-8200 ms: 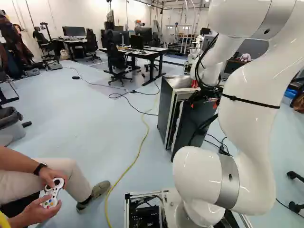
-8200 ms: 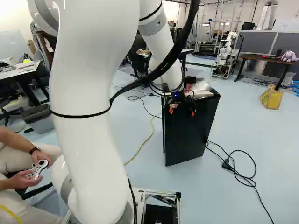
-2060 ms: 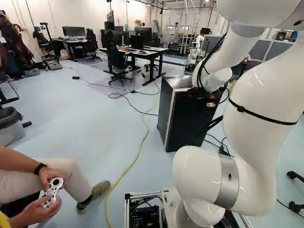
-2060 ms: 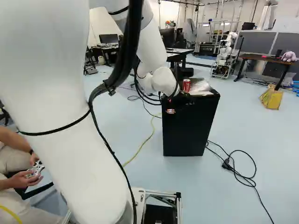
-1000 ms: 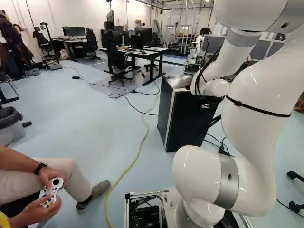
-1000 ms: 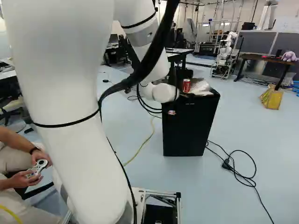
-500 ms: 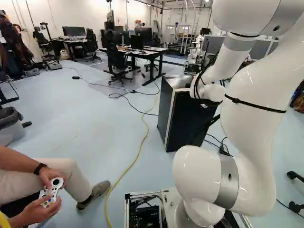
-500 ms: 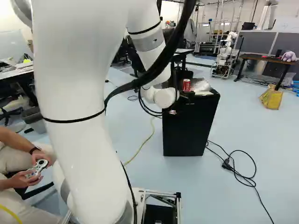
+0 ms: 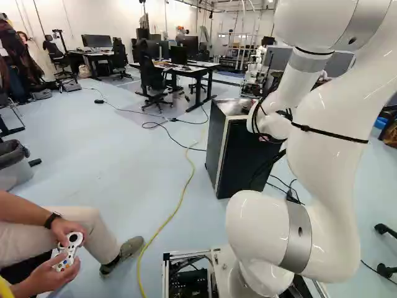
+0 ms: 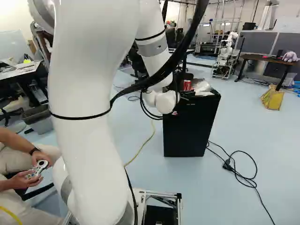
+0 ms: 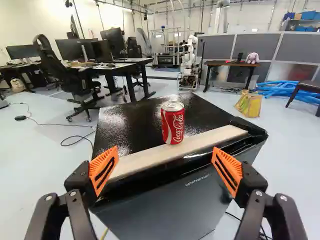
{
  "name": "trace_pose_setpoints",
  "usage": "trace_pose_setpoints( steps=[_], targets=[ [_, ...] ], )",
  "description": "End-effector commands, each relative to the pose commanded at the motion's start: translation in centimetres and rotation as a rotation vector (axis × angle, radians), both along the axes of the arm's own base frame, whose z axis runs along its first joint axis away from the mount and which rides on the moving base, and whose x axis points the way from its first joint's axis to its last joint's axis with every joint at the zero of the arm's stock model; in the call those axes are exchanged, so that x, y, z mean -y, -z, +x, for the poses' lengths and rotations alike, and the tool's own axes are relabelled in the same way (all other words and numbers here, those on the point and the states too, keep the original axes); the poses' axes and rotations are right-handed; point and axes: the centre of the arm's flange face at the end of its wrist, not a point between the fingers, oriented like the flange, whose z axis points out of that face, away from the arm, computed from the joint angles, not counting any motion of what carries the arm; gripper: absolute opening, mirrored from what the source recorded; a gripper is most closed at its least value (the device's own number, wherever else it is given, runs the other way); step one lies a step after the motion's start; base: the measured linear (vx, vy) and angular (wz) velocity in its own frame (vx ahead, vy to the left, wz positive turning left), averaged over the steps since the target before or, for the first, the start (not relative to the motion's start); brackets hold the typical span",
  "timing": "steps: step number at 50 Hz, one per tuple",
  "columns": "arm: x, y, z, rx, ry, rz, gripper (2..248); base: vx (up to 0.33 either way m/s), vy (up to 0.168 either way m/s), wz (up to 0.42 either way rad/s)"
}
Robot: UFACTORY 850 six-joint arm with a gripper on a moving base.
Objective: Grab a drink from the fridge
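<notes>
A red drink can [image 11: 173, 123] stands upright on top of the black fridge [image 10: 190, 133], just behind the pale strip along its front edge. The fridge door is closed. My gripper [image 10: 187, 94], mostly hidden by the wrist in the right base view, is at the fridge's upper front. In the wrist view my gripper [image 11: 165, 171] stands wide open, with orange pads [image 11: 103, 170] facing each other and nothing held. The can is ahead of the gap, touched by neither finger. The fridge's inside is hidden.
Black cables [image 10: 239, 171] and a yellow cable [image 9: 177, 211] run over the floor. Another robot [image 10: 227, 54] stands far back. A seated person holds a controller [image 9: 68, 251] left of the base.
Over the last second my wrist has dropped a little and shifted left in the left base view. The fridge door, ajar in the oldest pictures, has swung shut. The base has stayed put.
</notes>
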Motion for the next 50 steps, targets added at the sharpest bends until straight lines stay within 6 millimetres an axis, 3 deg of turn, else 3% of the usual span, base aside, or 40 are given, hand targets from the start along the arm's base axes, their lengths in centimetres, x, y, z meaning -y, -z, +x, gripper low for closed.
trace_pose_setpoints(
  steps=[50],
  targets=[
    [0.9, 1.2, 2.8, 0.01, -0.011, -0.002, 247, 0.0, 0.0, 0.0]
  ],
)
